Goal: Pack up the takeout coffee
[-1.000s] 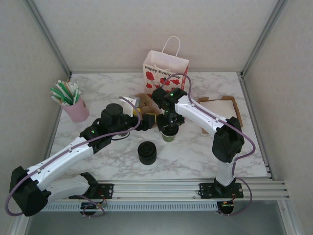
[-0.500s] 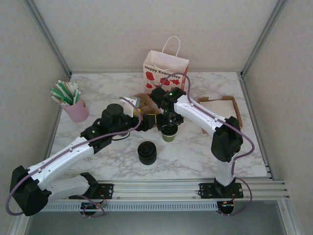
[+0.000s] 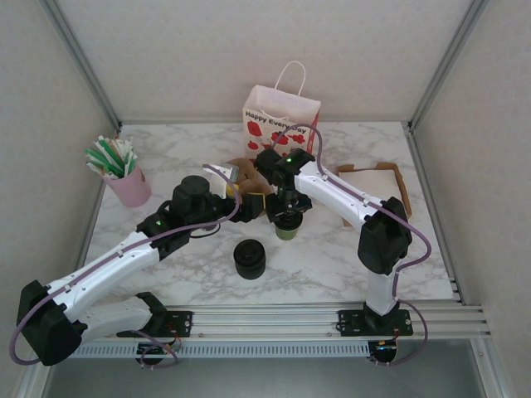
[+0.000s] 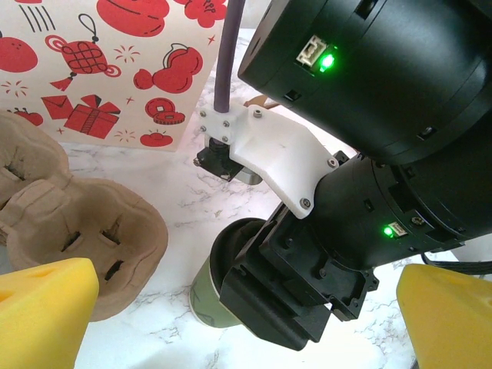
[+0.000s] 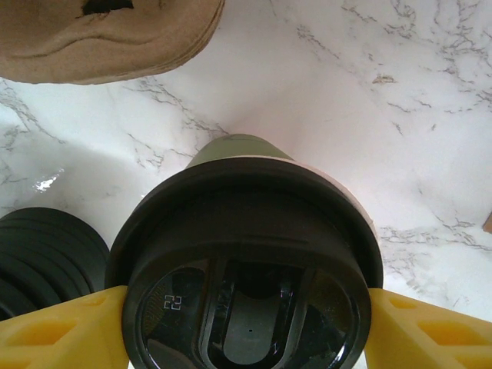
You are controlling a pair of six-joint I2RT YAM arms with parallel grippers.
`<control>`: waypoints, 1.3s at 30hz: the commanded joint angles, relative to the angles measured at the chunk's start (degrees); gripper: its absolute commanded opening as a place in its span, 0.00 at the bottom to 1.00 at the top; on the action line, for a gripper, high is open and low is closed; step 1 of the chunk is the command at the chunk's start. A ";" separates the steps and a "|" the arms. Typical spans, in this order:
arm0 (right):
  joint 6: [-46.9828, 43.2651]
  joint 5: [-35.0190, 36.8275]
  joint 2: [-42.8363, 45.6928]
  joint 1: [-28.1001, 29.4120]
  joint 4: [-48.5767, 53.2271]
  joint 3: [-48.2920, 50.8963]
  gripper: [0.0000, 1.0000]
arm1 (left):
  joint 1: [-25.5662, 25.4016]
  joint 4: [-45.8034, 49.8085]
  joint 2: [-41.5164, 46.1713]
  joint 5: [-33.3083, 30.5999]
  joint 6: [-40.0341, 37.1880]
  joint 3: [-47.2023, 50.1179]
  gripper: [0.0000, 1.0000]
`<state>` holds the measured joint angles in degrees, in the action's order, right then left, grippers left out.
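Observation:
The takeout coffee (image 5: pixel 244 231), a green paper cup (image 4: pixel 209 298) with a round black lid, is upright on the marble table (image 3: pixel 332 249) at mid-table. My right gripper (image 5: pixel 246 332) comes down on it from above, its yellow fingers (image 5: pixel 58 330) pressed against both sides of the lid, so it is shut on the cup. In the top view the right gripper (image 3: pixel 288 209) hides part of the lid (image 3: pixel 286 231). My left gripper (image 3: pixel 251 205) hovers just left of it, open and holding nothing, with its yellow fingertips (image 4: pixel 42 307) spread wide.
A brown pulp cup carrier (image 4: pixel 77 223) lies just left of and behind the cup, and the red-printed paper bag (image 3: pixel 280 124) stands behind that. A stack of black lids (image 3: pixel 249 259) sits nearer, a pink holder of straws (image 3: pixel 124 181) far left, and flat cardboard (image 3: pixel 382 178) to the right.
The right wrist has stayed in place over the cup. The left arm and the cup have stayed where they were.

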<state>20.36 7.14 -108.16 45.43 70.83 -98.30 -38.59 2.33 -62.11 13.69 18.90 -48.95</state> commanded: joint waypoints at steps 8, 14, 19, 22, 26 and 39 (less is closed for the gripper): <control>1.09 2.55 1.72 0.54 2.00 -0.03 0.73 | -0.17 -1.89 -0.48 0.87 0.66 0.78 1.00; 1.13 2.70 1.63 0.54 1.92 -0.26 0.73 | -0.17 -1.88 -0.56 0.92 0.70 0.78 1.00; 0.95 1.88 2.74 0.54 1.68 -0.76 0.73 | -0.17 -2.05 -0.65 0.98 0.70 0.78 1.00; 1.00 1.93 3.02 0.53 1.32 -0.77 0.73 | -0.09 -2.04 -0.80 1.07 0.70 0.87 1.00; 0.98 1.63 2.79 0.54 1.28 -0.66 0.73 | -0.08 -2.12 -0.74 1.23 0.70 0.87 1.00; 0.91 -0.32 1.02 0.45 -0.48 1.62 0.73 | 0.09 -2.07 -0.75 1.23 0.78 0.95 1.00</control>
<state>20.75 7.42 -106.91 45.43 70.22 -97.41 -38.54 1.89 -62.74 13.91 19.09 -48.62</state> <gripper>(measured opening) 0.731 0.996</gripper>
